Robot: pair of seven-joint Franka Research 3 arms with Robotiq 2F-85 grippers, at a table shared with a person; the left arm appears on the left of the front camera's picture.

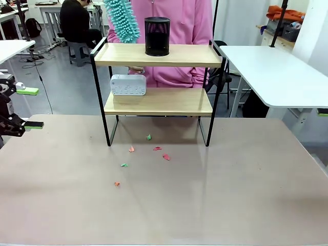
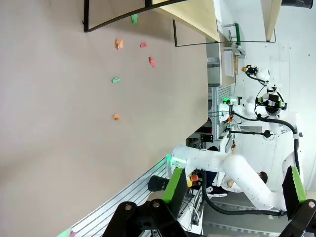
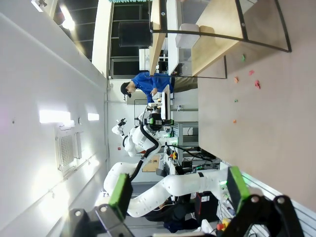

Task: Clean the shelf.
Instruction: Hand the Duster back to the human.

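At bench far centre: shelf point(image 1: 158, 101), twelve o'clock from the robot's side, legs standing on the bench point(image 1: 164, 205).
shelf long axis: boards run nine to three o'clock, across the front view.
top board: black mesh cup point(image 1: 157, 36) near the middle; teal duster point(image 1: 122, 19) held by the person in pink point(image 1: 179, 20) hangs over its nine o'clock end.
lower board: white box point(image 1: 128, 85) at the nine o'clock end.
bench in front of shelf: paper scraps point(image 1: 148, 154) scattered toward six o'clock of the legs, nearer the left side.
left pincer point(image 1: 24, 107): wide, holds nothing, at the nine o'clock edge of the front view; shelf lies about two o'clock from it, well apart.
right pincer point(image 3: 175, 190): wide, holds nothing; only a green pad shows at three o'clock edge in front view.
nearer arm: judged left, scraps and box sit on its side.
next move: judged a reach toward one–two o'clock by the left arm.
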